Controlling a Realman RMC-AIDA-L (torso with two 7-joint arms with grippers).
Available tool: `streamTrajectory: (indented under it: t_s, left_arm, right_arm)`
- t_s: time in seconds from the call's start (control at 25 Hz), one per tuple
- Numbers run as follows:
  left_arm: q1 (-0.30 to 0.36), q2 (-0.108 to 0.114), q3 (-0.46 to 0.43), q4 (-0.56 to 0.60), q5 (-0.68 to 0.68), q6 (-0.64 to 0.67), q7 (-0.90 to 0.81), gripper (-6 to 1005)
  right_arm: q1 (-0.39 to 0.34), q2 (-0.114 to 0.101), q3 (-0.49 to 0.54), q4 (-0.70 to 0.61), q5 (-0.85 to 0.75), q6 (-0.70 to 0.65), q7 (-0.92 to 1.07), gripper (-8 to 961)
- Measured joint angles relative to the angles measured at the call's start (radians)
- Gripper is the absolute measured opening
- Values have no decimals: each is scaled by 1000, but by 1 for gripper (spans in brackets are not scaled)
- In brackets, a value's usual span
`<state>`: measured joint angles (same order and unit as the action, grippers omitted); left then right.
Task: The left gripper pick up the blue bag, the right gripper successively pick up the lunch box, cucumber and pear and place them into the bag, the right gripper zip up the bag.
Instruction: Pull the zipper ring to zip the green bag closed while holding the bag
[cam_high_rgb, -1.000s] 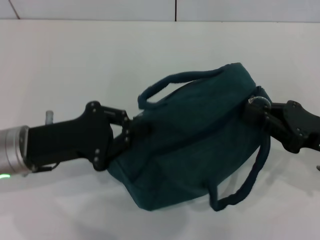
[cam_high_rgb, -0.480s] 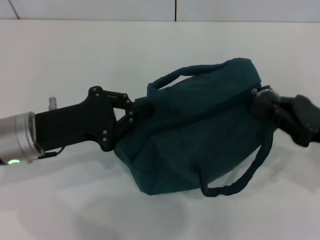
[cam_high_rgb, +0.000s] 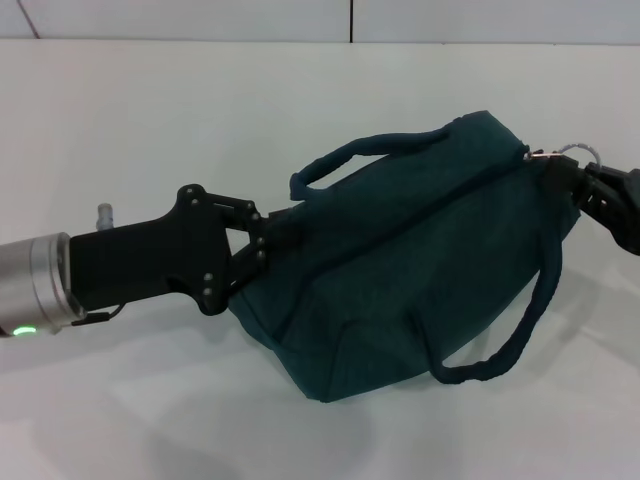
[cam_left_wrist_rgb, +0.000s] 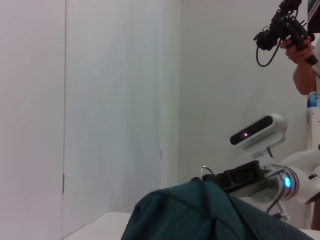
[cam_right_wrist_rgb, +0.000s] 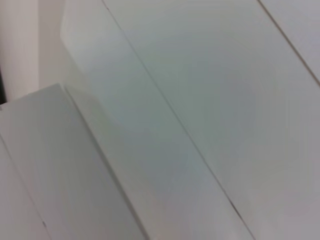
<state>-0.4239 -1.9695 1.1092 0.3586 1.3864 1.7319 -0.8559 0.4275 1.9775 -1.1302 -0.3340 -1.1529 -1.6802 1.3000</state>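
My black left gripper (cam_high_rgb: 268, 243) is clamped on one end of the dark teal fabric bag (cam_high_rgb: 400, 260), holding it over the plain white tabletop (cam_high_rgb: 150, 120) with pale wall panels behind. At the bag's opposite end, my black right gripper (cam_high_rgb: 590, 190) pinches the zipper's small metal ring (cam_high_rgb: 578, 150).

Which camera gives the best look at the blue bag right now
The head view: the whole blue bag shows, held between the left gripper and right gripper. The left wrist view catches only its upper edge; the right wrist view shows none.
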Motion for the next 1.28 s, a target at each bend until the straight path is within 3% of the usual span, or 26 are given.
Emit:
streamTrajectory:
  t_s: [0.64, 0.92, 1.08, 1.28]
  left_arm:
    - [-12, 3, 3, 19, 76, 83, 0, 162]
    - [-11, -27, -21, 24, 58, 77, -25, 185]
    - [-11, -50, -100, 32, 53, 50, -101, 199]
    - [-23, -59, -124, 78, 55, 37, -204, 252]
  right_arm:
    - [0, 1, 3, -7, 2, 82, -8, 69]
    - [10, 7, -2, -10, -1, 79, -8, 70]
    - [12, 9, -6, -12, -3, 75, -8, 71]
    - [13, 10, -9, -12, -9, 62, -9, 72]
